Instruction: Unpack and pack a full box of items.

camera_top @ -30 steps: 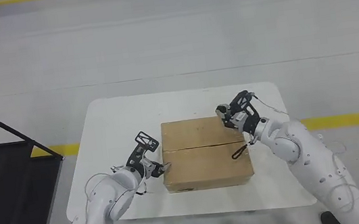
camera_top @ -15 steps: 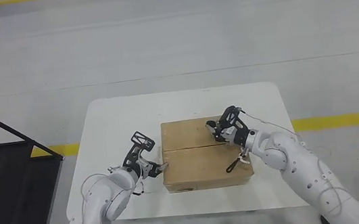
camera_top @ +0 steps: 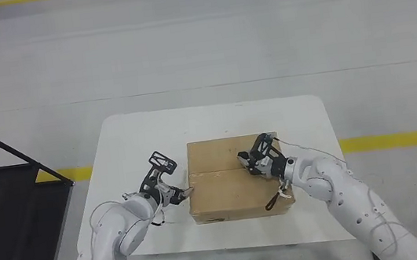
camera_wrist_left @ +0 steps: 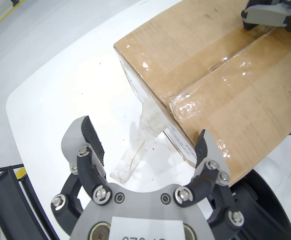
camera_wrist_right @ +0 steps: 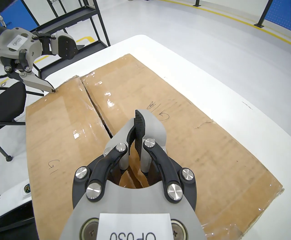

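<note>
A black shelf rack point(camera_top: 4, 204) stands just off the white table point(camera_top: 131, 140) on its 9 o'clock side. The cardboard box point(camera_top: 233, 194) sits mid-table, a little toward 6 o'clock, with its flaps closed and its contents hidden.

At the box's 9 o'clock end, the left gripper point(camera_wrist_left: 145, 136) is spread wide and holds nothing. A loose tape strip point(camera_wrist_left: 134, 154) dangles from that end between its fingers, and one fingertip point(camera_wrist_right: 41, 83) touches the lid's edge. The pose suggests it is set to pinch the strip and peel it back.

The seam point(camera_wrist_right: 95, 109) runs from 9 to 3 o'clock across the lid under glossy tape. It gapes slightly toward the 9 o'clock end.

About 1 o'clock from the lid's centre, the right gripper point(camera_wrist_right: 137, 129) is pinched together with nothing visible between its pads. Its tips point down at the taped seam and appear to rest on it. With the fingers closed to a narrow point, it is probably there to press the lid down or to work at the tape along the join.

Unpacking looks barely begun, as the tape must come off before any flap lifts.
</note>
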